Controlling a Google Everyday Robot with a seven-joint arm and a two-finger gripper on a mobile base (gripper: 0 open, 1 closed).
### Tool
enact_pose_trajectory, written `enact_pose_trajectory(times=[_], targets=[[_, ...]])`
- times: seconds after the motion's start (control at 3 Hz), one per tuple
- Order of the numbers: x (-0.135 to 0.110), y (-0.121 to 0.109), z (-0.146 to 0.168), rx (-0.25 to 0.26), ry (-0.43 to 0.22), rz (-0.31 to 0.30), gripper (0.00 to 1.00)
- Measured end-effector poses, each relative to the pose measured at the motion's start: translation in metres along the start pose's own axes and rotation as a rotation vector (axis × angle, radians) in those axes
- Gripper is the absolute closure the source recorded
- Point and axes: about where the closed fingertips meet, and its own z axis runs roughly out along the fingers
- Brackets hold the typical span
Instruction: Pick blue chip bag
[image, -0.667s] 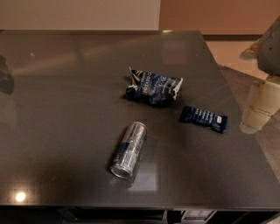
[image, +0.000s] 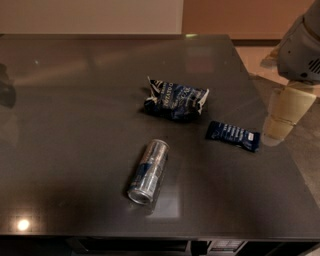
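Note:
The blue chip bag (image: 175, 99) lies crumpled near the middle of the dark table (image: 75, 110), dark blue foil with white lettering and whitish edges. My gripper (image: 282, 117) hangs at the right edge of the view, over the table's right side, well to the right of the bag and just right of a small bar wrapper. Its cream-coloured fingers point down and nothing is seen in them.
A flat dark blue bar wrapper (image: 233, 135) lies right of the bag, close to the gripper. A silver-blue drink can (image: 148, 170) lies on its side in front of the bag. The table's right edge (image: 280, 145) runs under the gripper.
The gripper has shifted slightly left, toward the table's right edge. The bag and wrapper have not moved; the can has rolled slightly right.

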Motion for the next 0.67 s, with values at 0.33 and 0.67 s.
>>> enact_pose_trajectory(times=[0.33,0.67], targets=[[-0.032,-0.022,0.03,-0.049,-0.015,-0.033,0.0],[-0.07,-0.045,0.067,-0.083,-0.03,-0.064,0.0]])
